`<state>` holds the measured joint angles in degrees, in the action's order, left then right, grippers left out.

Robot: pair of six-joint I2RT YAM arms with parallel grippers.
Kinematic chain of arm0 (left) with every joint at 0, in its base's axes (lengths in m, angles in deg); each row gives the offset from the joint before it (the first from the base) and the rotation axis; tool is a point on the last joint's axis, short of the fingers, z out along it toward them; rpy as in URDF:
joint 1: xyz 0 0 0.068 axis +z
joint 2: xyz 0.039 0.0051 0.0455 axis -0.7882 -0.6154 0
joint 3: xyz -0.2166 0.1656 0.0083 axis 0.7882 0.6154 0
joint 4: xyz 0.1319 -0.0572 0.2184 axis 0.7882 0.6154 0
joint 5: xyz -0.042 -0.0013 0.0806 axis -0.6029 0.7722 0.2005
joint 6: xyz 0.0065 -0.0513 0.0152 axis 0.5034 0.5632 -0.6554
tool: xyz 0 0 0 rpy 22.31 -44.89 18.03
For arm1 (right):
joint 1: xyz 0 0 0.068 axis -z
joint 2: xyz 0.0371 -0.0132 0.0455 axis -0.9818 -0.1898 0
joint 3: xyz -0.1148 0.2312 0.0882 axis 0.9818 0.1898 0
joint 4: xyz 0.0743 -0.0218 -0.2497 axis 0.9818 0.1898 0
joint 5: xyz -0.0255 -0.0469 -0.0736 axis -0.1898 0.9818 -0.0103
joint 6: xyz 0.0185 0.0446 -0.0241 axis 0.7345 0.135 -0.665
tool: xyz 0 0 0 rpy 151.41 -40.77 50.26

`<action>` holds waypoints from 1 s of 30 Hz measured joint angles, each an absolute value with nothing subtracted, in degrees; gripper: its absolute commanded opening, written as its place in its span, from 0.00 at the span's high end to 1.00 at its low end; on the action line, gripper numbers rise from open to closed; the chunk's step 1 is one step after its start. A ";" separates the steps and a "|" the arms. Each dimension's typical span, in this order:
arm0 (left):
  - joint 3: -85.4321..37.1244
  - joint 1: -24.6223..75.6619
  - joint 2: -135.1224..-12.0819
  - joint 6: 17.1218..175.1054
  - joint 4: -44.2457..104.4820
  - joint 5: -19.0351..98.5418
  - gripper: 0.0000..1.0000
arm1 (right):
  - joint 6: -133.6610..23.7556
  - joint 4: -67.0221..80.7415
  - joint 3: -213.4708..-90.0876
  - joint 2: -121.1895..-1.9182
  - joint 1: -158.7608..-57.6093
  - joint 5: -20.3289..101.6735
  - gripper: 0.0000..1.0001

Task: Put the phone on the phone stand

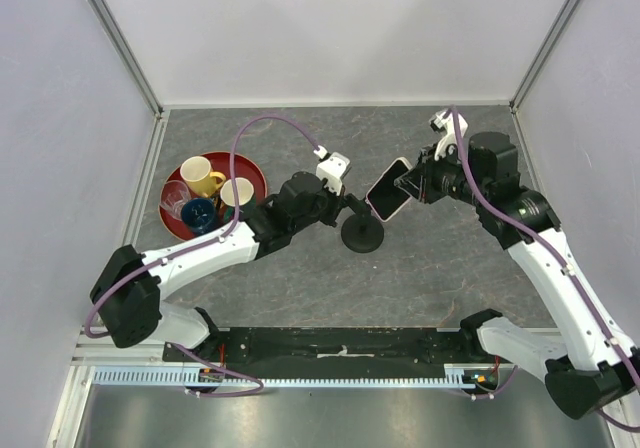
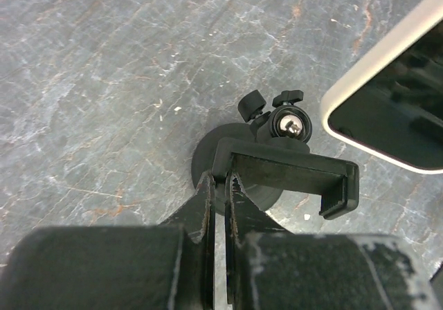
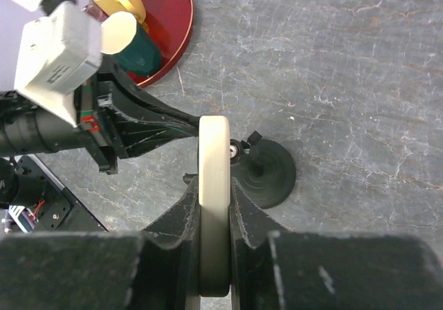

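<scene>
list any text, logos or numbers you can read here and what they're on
Nothing can be read.
white box on the left wrist: faint dark print, too blurred to read
the phone: screen dark, no text
the phone stand and the cups: no markings visible

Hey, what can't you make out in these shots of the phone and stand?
- Left wrist: most of the phone is cut off by the right edge.
- Right wrist: the phone is edge-on, screen unseen; the right gripper covers its lower end.
- Top: the stem of the phone stand hides under the left gripper; phone-to-cradle contact is too small to judge.
</scene>
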<state>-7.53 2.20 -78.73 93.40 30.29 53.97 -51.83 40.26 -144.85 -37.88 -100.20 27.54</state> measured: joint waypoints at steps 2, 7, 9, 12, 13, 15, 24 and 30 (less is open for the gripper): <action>-6.73 2.09 -77.98 92.96 29.92 55.33 0.98 | -50.96 40.66 -145.73 -39.63 -100.23 27.84 1.00; -6.24 1.56 -77.31 91.58 29.52 57.69 0.98 | -49.58 41.51 -146.47 -41.38 -101.60 29.29 1.00; -6.22 1.21 -77.31 91.04 29.41 58.50 0.98 | -49.30 41.84 -146.80 -41.18 -103.42 30.51 1.00; -5.89 0.75 -77.13 90.40 28.98 59.46 0.98 | -49.30 43.24 -148.66 -41.40 -106.83 32.54 1.00; -5.63 0.58 -76.91 90.18 28.82 59.85 0.98 | -49.32 43.59 -149.46 -41.46 -108.36 33.35 1.00; -5.17 0.43 -76.48 89.86 28.69 60.20 0.98 | -49.49 44.18 -151.15 -41.81 -111.24 35.56 1.00; -5.02 0.40 -76.17 89.44 28.71 61.36 0.98 | -49.52 44.31 -149.05 -42.23 -114.91 42.27 1.00; -4.08 0.45 -75.01 89.38 28.95 60.90 0.98 | -49.47 41.31 -145.88 -39.91 -115.22 42.12 1.00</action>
<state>-4.08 0.45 -75.01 89.38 28.95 60.90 -49.47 41.31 -145.88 -39.91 -115.22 42.12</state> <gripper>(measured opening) 0.047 0.203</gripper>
